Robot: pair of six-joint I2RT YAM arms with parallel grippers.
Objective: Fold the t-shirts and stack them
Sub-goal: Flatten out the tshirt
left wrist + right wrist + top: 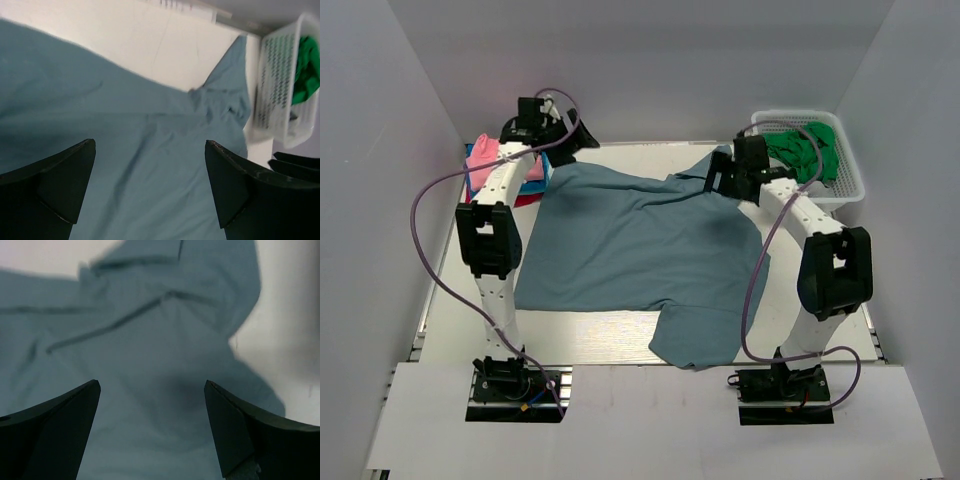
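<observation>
A large slate-blue t-shirt [640, 250] lies spread flat over the middle of the table, one sleeve reaching toward the front edge. My left gripper [574, 141] hovers at its far left corner, jaws wide open, and in the left wrist view only blue cloth [125, 115] shows between the fingers [150, 150]. My right gripper [722, 178] stands open over the shirt's far right, near the collar and sleeve [150, 305], with nothing held [152, 390]. A small pile with a pink t-shirt [482, 156] on top, over blue and red ones [527, 199], sits at the far left behind my left arm.
A white mesh basket [848, 180] holding green cloth [802, 152] stands at the far right corner, also in the left wrist view as the basket [276, 95]. Grey walls close in the table on three sides. Purple cables loop beside both arms.
</observation>
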